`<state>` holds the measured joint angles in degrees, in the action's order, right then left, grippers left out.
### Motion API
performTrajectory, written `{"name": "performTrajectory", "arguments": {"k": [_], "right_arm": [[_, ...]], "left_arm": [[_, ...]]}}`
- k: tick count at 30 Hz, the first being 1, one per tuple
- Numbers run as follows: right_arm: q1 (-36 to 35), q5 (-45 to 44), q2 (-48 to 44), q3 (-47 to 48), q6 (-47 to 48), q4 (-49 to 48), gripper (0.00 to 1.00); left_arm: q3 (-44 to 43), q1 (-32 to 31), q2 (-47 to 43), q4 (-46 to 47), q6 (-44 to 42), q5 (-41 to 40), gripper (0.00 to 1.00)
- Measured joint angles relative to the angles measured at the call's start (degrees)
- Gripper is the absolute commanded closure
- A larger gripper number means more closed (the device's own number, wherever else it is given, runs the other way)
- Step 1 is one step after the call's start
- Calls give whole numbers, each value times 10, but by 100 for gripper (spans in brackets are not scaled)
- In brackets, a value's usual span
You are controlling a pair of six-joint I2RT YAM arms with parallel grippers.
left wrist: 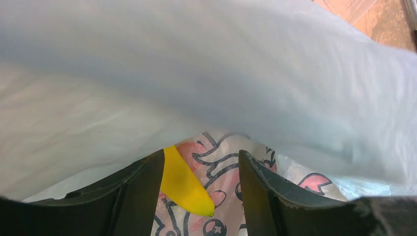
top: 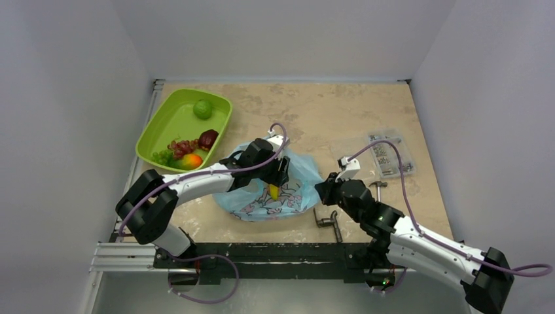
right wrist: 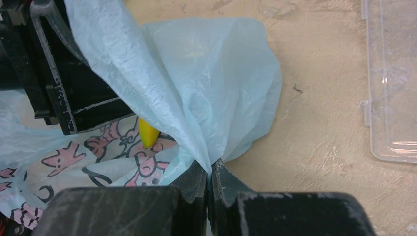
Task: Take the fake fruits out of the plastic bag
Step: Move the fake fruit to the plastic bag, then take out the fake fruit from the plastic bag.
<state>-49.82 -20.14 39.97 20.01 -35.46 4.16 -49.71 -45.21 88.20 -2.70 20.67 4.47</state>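
Table [top: 327,111]: the plastic bag [top: 301,173] lies at mid-width, nearer the near edge than the far one. The lime-green tray [top: 171,121] sits at the far left corner. A clear parts box [top: 391,156] is toward the right edge.

Tray already holds the round green fruit [top: 203,109], a dark red piece [top: 208,139], the grape bunch [top: 163,157] and the small orange one [top: 192,160].

Right gripper [right wrist: 209,172]: fingers pressed together on a fold of the bag's top layer, lifting the film so the mouth gapes.

Left gripper [left wrist: 200,167]: inside the mouth, fingers apart, nothing clamped.

The banana [left wrist: 184,184] lies on the printed lower layer between those fingers, close against the left one. Cannot tell whether it touches.

Step, as judged: the last fruit is being fetched, reach done and grasp not yet made.

Next move calls for centring the open fingers across the banana and closing on fruit only, not on the film beneath. Then withdraw through the mouth while the right side keeps the film up, and carry to the tray.
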Motion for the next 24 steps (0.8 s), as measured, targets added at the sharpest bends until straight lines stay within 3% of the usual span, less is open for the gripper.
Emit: {"name": "performTrajectory", "arguments": {"k": [17, 20, 24], "right_arm": [[0, 32, -2, -11, 19, -19, 100], [0, 32, -2, -11, 20, -20, 100], [0, 32, -2, -11, 21, -20, 100]], "left_arm": [[-53, -14, 75, -11, -49, -102, 39], [-62, -14, 102, -23, -55, -111, 46], [-63, -15, 125, -28, -59, -112, 70]]}}
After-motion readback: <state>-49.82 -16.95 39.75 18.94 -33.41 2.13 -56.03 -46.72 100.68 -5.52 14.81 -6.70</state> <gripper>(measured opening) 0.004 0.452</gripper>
